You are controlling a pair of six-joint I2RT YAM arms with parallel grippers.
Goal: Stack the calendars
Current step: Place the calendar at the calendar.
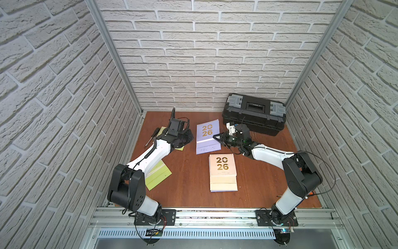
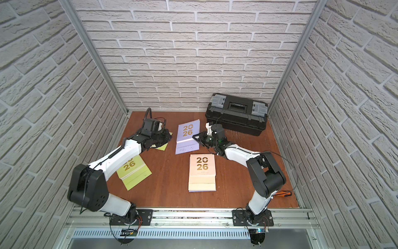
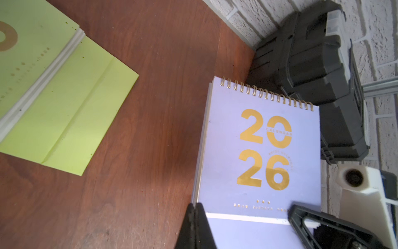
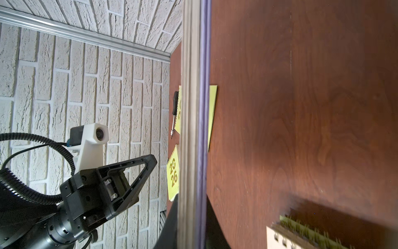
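Lavender card with gold numerals: the calendar (image 1: pixel 207 131) under inspection is held in the air above the back-centre of the worktop (image 1: pixel 187 176), between my two arms. My right claw (image 1: pixel 216 137) is clamped on its right-hand edge; the right wrist view shows that edge running straight between the jaws. My judgement is that a flat calendar offers nothing to take hold of except an edge.

My left claw (image 3: pixel 195 212) has its jaws together, tips just short of the opposite edge near the fold. It nips no card. I judge it is free of the calendar, which the right-hand grip alone holds.

Other calendars noted:
- A beige pile (image 1: pixel 223 172) lies just in front of the lavender one, with a lavender edge showing beneath it.
- A green calendar (image 2: pixel 134 172) lies under my left forearm.
- A second green calendar (image 2: pixel 162 147) lies under my left wrist, apart from the first.

Stacking appears partly done. The beige pile, being nearest, looks the likely destination.

Not part of the job are the black toolbox (image 1: pixel 254 116) against the back wall, close behind my right claw, and a screwdriver (image 1: pixel 154 134) beside the far green calendar.
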